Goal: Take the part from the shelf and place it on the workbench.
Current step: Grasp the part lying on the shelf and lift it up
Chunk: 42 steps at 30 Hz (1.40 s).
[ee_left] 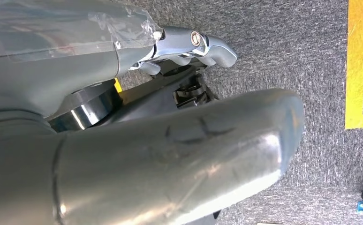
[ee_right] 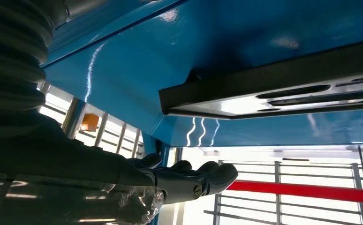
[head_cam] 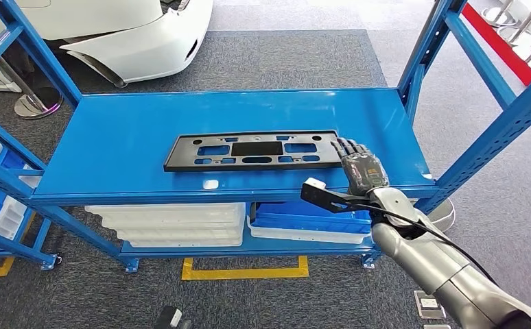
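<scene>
A long black plastic part [head_cam: 252,151], a flat frame pierced with rectangular and oval slots, lies flat on the upper deck of the blue metal shelf [head_cam: 132,130], a little toward the 5 o'clock side of the deck's middle and with its long side running along the front edge. The right hand [head_cam: 361,166] comes in from 5 o'clock on its silver arm and hovers at the part's 3 o'clock end, the dark fingers [head_cam: 346,147] extended and slightly apart, their tips just over or against the frame's corner; whether they actually touch it cannot be told. The hand holds nothing. In the right wrist view the same fingers [ee_right: 207,177] stretch out straight and loose, apart from the part's dark edge [ee_right: 264,89] on the glossy blue deck. The left hand [ee_left: 193,47] hangs low over grey carpet [ee_left: 287,42] beside a yellow floor line [ee_left: 358,61], its silver fingers extended open with nothing in them. On the shelf's lower level, white trays [head_cam: 173,223] sit at 7 o'clock under the part and a blue bin [head_cam: 311,223] at 5 o'clock. A white car body panel [head_cam: 139,34] stands beyond the shelf at 11 o'clock, and a red strip [head_cam: 499,41] runs across the floor at 2 o'clock
</scene>
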{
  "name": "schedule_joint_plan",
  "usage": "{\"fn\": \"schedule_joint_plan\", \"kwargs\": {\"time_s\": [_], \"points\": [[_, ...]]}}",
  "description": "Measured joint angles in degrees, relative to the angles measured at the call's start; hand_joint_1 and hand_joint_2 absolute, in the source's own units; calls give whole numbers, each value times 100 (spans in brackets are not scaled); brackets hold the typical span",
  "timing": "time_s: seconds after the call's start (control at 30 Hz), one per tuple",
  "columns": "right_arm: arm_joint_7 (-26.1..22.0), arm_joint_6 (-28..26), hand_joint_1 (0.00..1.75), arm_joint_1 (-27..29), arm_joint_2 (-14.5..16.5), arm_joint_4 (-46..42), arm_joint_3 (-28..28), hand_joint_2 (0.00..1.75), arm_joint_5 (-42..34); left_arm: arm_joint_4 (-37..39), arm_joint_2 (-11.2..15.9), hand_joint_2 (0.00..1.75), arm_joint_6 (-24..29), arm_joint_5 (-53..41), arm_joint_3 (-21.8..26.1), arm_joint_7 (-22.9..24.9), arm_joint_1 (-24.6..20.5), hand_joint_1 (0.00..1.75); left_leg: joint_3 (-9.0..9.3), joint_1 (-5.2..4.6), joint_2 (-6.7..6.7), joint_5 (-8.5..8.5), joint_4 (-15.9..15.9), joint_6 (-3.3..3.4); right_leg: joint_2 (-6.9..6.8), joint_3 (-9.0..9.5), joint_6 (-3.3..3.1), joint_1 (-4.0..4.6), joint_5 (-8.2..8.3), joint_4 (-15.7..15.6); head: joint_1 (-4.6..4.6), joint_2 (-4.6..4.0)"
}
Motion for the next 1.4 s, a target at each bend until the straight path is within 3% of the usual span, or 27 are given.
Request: {"fn": "schedule_joint_plan", "kwargs": {"time_s": [0.33,0.6,1.4], "points": [[-103,-52,0,-380,296,887,344,175,74,0,-1,0,22,-62,4,0,0,0,-1,0,-1,0,0,0,0,-1,0,0,0,0,0,0],[13,-160,0,-651,353,1494,544,175,261,0,2,0,32,-177,15,86,9,0,0,0,0,0,2,0,0,-1,0,-1,0,0,5,0],[143,-99,0,-997,465,1978,960,175,579,4,62,0,-188,-431,15,151,81,0,3,0,2,10,5,-1,7,2,4,-1,15,0,5,0]]}}
